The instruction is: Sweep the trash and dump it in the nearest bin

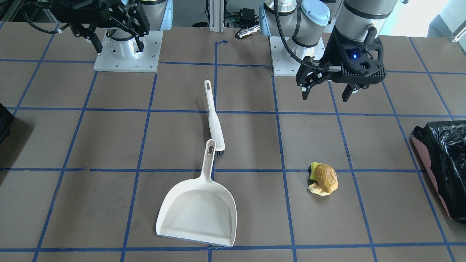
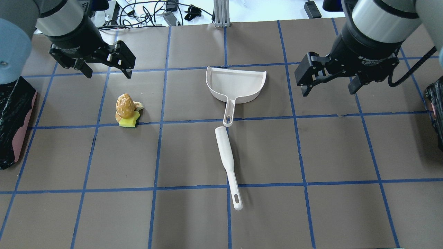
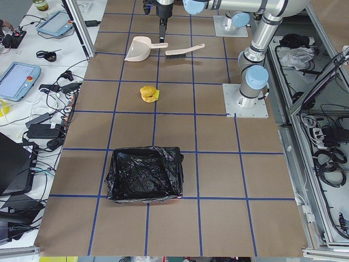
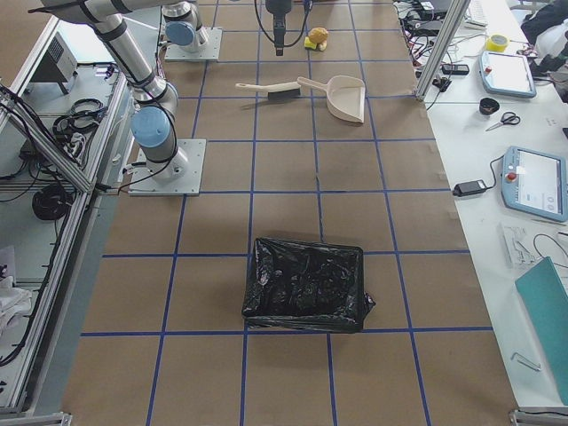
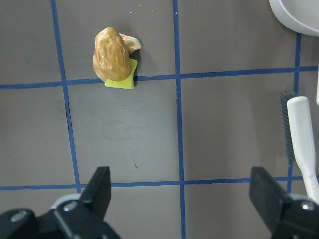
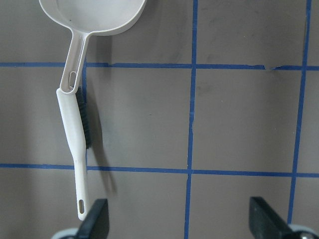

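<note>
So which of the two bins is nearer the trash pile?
The bin on the robot's left: the trash pile lies on that side; the other bin sits at the opposite end.

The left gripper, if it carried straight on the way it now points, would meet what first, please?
Most likely bare table: the left gripper points down, open, over brown surface. The trash and the brush lie off its line.
</note>
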Controlling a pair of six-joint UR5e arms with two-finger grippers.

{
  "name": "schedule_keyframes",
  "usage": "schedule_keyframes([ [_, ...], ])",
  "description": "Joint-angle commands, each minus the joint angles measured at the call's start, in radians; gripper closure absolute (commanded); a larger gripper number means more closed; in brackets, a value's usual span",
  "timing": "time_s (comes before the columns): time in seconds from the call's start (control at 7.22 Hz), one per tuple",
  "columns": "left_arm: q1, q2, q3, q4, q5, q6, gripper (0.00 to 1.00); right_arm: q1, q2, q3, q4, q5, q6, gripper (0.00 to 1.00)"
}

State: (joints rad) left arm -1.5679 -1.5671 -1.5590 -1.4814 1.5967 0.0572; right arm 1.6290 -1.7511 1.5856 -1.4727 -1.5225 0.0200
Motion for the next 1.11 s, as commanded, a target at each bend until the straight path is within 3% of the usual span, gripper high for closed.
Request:
schedule_keyframes([
  [0.0, -0.058, -0.071, 0.006, 0.056, -0.004, -0.005, 0.0, 0.002, 0.002, 0.007, -0.043, 0.027, -0.017, 0.0],
  [0.28, -0.095, -0.157, 0.031, 0.111, -0.045, -0.022, 0.0, 0.002, 0.042, -0.005, -0.046, 0.063, -0.015, 0.0],
  [0.42, -0.1, -0.203, 0.045, 0.148, -0.129, -0.078, 0.0, -0.006, 0.035, -0.01, -0.063, 0.094, -0.021, 0.0],
  [0.83, -0.219, -0.33, 0.05, 0.281, -0.129, -0.155, 0.0, -0.001, 0.019, -0.053, -0.067, 0.096, -0.005, 0.0],
  [0.97, -0.242, -0.364, 0.05, 0.311, -0.132, -0.174, 0.0, 0.0, -0.028, -0.096, -0.049, 0.055, -0.008, 0.0],
])
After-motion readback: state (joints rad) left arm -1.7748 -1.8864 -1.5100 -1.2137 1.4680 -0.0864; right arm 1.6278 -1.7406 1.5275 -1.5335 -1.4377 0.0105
